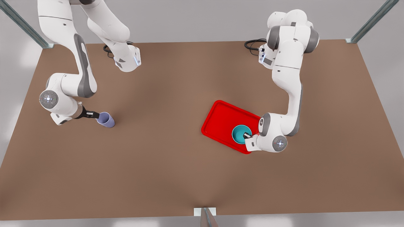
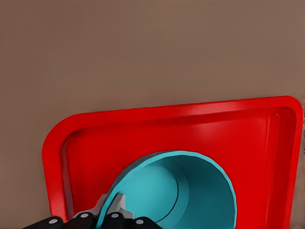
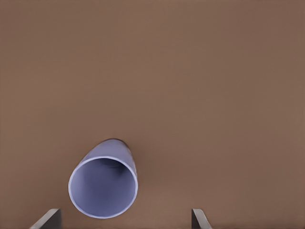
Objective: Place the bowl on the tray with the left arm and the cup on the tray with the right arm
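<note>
The teal bowl point(image 1: 239, 131) is over the near corner of the red tray point(image 1: 223, 116) at the front view's right. My left gripper point(image 1: 247, 136) is shut on the bowl's rim, one finger inside and one outside. In the left wrist view the fingertips point(image 2: 118, 204) clamp the bowl point(image 2: 190, 191) wall above the tray point(image 2: 143, 129). I cannot tell whether the bowl rests on the tray floor. The lilac cup point(image 1: 106, 119) stands on the table at the front view's left. My right gripper point(image 1: 92, 114) is open beside its rim. In the right wrist view its fingertips point(image 3: 47, 218) stand wide apart around the cup point(image 3: 104, 186).
The brown table point(image 1: 176, 176) spreads wide between the cup and the tray. Metal frame posts stand at the back corners point(image 1: 47, 44) and the front edge point(image 1: 205, 217). Black cables point(image 1: 252, 44) lie at the base of the arm at the front view's right.
</note>
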Action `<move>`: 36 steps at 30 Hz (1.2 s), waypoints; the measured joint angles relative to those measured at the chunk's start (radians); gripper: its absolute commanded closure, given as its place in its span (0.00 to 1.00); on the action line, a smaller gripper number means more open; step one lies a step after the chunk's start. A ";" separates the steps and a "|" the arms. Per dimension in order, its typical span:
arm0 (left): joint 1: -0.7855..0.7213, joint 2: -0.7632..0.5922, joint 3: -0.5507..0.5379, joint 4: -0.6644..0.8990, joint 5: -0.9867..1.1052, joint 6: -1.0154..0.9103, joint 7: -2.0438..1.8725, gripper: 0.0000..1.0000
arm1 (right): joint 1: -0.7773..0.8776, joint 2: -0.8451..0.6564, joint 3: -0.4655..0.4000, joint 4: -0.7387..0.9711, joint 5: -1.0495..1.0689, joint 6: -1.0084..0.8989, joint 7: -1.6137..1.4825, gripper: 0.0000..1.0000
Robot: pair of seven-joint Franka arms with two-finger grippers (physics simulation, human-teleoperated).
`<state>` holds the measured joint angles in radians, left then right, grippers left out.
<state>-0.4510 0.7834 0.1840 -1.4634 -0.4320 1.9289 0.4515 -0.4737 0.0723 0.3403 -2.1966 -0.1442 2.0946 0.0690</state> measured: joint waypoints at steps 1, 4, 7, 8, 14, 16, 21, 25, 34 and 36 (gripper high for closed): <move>0.000 0.007 0.000 0.000 -0.004 0.000 0.000 0.79 | 0.001 0.000 0.000 -0.010 0.000 0.008 0.000 0.00; 0.002 0.016 -0.002 0.000 -0.011 -0.013 0.004 0.79 | -0.024 0.003 0.000 -0.027 0.000 0.009 -0.038 0.00; 0.005 0.021 -0.002 -0.003 -0.021 -0.021 0.004 0.07 | -0.027 0.003 0.002 -0.044 0.000 0.009 -0.081 0.00; 0.005 0.023 -0.001 -0.002 -0.047 -0.024 0.005 0.00 | -0.022 0.005 0.002 -0.044 0.001 0.009 -0.083 0.00; 0.008 0.022 -0.001 -0.002 -0.144 -0.027 0.000 0.00 | -0.022 0.021 0.008 -0.113 0.032 0.126 -0.072 0.00; 0.011 0.022 0.000 0.002 -0.140 -0.034 0.002 0.00 | -0.037 0.027 0.008 -0.116 0.032 0.133 -0.073 0.00; 0.132 0.005 0.007 0.135 -0.130 -0.077 0.002 0.00 | -0.046 0.037 0.006 -0.121 0.032 0.139 -0.078 0.00; 0.129 -0.198 0.301 0.209 -0.104 -0.153 -0.152 0.00 | -0.050 0.045 0.006 -0.127 0.032 0.147 -0.078 0.00; 0.296 -0.604 -0.011 0.118 0.429 -0.473 -0.235 0.00 | -0.071 0.096 0.006 -0.144 0.026 0.211 -0.080 0.00; 0.290 -0.580 -0.008 0.121 0.457 -0.476 -0.234 0.00 | -0.072 0.102 0.006 -0.144 0.025 0.211 -0.080 0.00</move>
<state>-0.1609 0.2038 0.1761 -1.3423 0.0252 1.4526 0.2178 -0.5462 0.1748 0.3460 -2.3409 -0.1191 2.3056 -0.0107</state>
